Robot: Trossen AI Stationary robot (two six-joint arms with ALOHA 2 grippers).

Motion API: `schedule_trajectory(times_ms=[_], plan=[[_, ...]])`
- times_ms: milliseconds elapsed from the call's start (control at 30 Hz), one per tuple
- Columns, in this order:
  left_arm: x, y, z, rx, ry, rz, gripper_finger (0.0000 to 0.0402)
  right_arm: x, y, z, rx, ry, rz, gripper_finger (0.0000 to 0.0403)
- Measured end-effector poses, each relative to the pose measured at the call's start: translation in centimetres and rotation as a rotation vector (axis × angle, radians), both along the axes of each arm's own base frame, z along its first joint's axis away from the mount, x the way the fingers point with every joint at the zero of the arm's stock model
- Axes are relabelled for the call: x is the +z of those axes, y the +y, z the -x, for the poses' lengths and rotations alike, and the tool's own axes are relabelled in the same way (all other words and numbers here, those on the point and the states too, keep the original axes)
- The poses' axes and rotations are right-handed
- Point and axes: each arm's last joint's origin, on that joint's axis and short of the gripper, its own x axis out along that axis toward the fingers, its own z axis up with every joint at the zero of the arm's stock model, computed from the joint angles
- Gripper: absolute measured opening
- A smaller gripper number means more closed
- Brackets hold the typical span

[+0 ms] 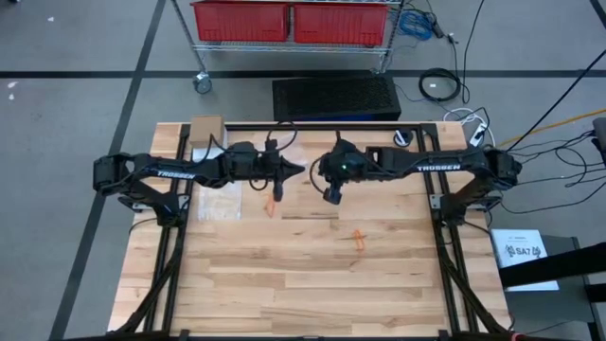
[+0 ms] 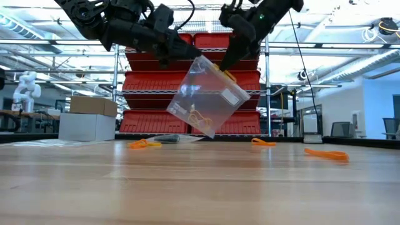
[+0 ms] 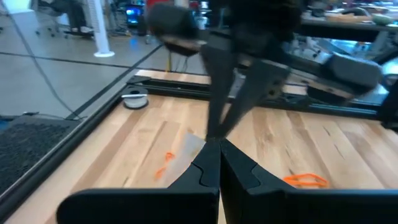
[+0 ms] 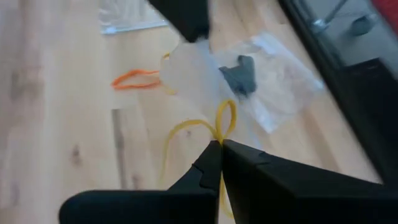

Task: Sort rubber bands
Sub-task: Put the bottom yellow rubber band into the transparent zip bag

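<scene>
**Trainee:** Where are the rubber bands right now?

**Me:** Scattered. A few orange rubber bands point(image 2: 145, 144) lie loose on the table point(image 1: 284, 284); from above I see one near the middle of the wood point(image 1: 359, 240) and another just under the left arm point(image 1: 276, 196). A pale yellow band point(image 4: 214, 127) is pinched in my right gripper point(image 4: 219, 144), and more bands sit at the bottom of the clear bag point(image 2: 209, 97).

**Trainee:** Why is the bag up in the air?

**Me:** I'd say so it hangs free with its mouth reachable. My left gripper point(image 2: 187, 55) is clamped on one upper corner, so the bag dangles tilted well above the table, contents settled in the low corner. A second bag holding something black point(image 4: 242, 73) lies flat on the wood below, along with other clear bags point(image 1: 220, 204) nearer the left arm's base.

**Trainee:** And the arms?

**Me:** Both reach in from opposite sides and meet over the rear middle of the table. The left stretches almost level, fingers together on the plastic. The right bends down at the wrist, fingers closed on the yellow band right at the bag's top edge.

**Trainee:** Going in or coming out?

**Me:** Can't tell from this.
</scene>
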Motion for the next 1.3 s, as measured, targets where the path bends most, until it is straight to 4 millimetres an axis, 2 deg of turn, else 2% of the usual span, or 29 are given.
schedule_trajectory(times_ms=[200,367,700,900,1300], plan=[[-0.1,-0.2,0.0,-0.076,0.007,-0.004,0.0000,0.0,-1.9,0.4,-0.053,-0.012,-0.043,0.0000],[-0.3,-0.2,0.0,-0.077,0.026,0.003,0.0000,0.2,-2.3,0.6,-0.038,-0.004,-0.012,0.0000],[-0.3,-0.1,0.0,-0.044,0.025,0.026,0.0000,2.1,-0.2,1.3,-0.123,-0.035,0.177,0.0000],[-0.2,0.1,0.0,0.034,0.016,0.055,0.0000,2.4,1.2,1.1,-0.158,-0.041,0.260,0.0000],[-0.1,0.2,0.0,0.074,0.007,0.082,0.0000,2.5,1.6,1.2,-0.213,-0.033,0.339,0.0000]])
